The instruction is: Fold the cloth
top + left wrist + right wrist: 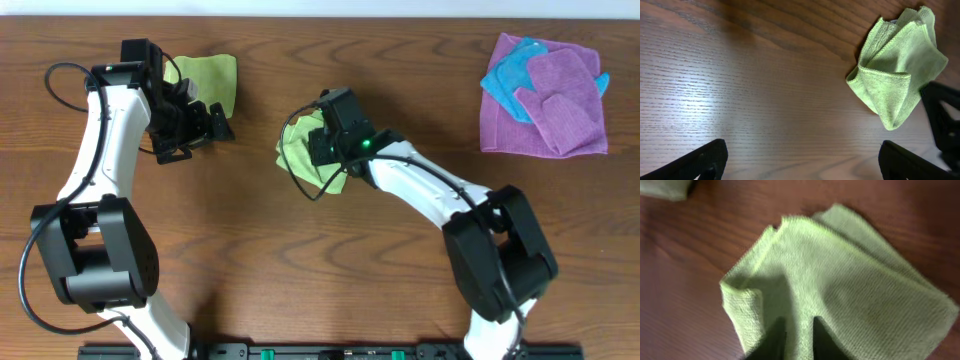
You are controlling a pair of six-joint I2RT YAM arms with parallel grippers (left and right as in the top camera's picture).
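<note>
The wooden table [400, 60] is your whole field. The cloth [298, 150] lies crumpled near its middle, well apart from the purple cloth [560, 100] at the right end. (The other green piece [205, 75] beside the left arm is not your work.) The right gripper [799, 340] hovers above the cloth, its fingers [774, 341] drawn close, with no fabric between them. It has no hold on the cloth yet, so go down and take one, then lift slowly and draw outward to open the cloth flat before any fold. The left gripper [800, 152] hovers over bare wood near the cloth, its fingers spread wide and holding nothing. Bring it to an opposite corner.
</note>
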